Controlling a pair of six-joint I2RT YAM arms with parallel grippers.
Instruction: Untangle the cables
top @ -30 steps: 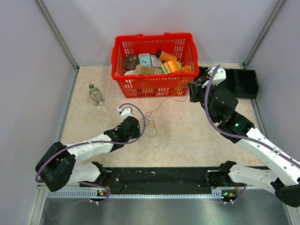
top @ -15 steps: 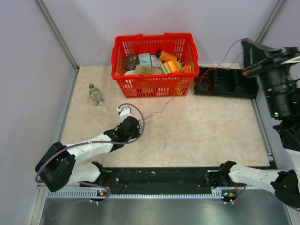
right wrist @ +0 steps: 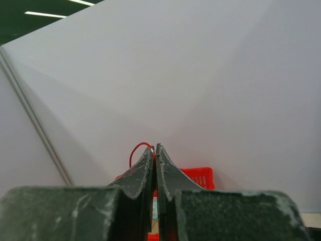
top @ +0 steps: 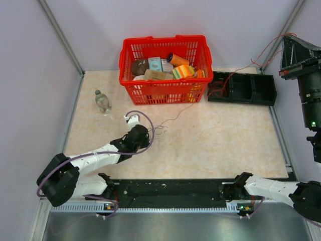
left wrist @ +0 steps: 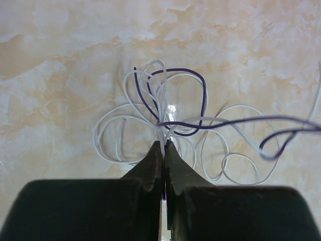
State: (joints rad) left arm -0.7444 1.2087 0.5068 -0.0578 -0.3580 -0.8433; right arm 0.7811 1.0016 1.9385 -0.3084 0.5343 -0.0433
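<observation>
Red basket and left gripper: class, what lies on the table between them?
Top view: a thin reddish cable crosses from left gripper toward red basket; otherwise bare table.

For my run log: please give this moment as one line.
left gripper: shut on cable bundle | right gripper: shut on red cable, held high

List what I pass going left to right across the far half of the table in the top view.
Water bottle → red basket → black bins → right arm. The left arm and the cables span several of these, so they are omitted.
</observation>
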